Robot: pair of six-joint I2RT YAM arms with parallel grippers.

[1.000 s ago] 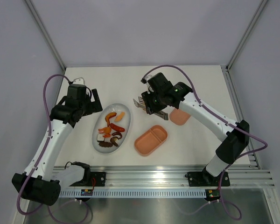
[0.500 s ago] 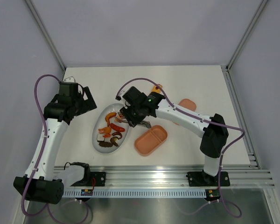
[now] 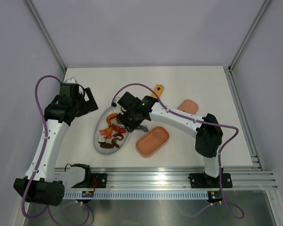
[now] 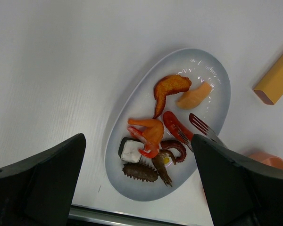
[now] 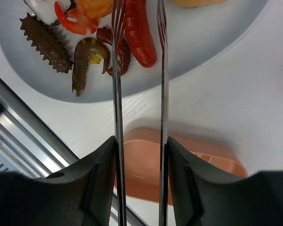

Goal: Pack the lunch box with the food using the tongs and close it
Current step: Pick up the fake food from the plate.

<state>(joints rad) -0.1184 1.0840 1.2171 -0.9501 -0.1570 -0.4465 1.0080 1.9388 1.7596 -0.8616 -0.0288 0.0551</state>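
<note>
The tongs [image 5: 117, 94] sit between my right gripper's [image 5: 140, 146] fingers, which are shut on their two arms. Their forked tips [image 4: 198, 125] straddle a red sausage [image 5: 139, 33] on the white oval plate [image 3: 97, 134]. The rest of the food lies on that plate: an orange shrimp [image 4: 151, 134], a dark-and-white cube [image 4: 130, 150], a brown spiky piece [image 4: 139, 172] and a dark curl [image 4: 174, 148]. The pink lunch box [image 3: 152, 141] stands empty just right of the plate, and its lid [image 3: 187, 106] lies farther right. My left gripper [image 3: 87, 101] hovers open left of the plate.
A yellow-orange flat bar [image 3: 156, 89] lies behind the plate. The metal rail [image 3: 179, 179] runs along the table's near edge. My right arm [image 3: 179, 120] stretches across the table above the lunch box.
My right arm swung left from near the lid to over the plate, carrying the tongs. The left gripper drew back a little to the left.
</note>
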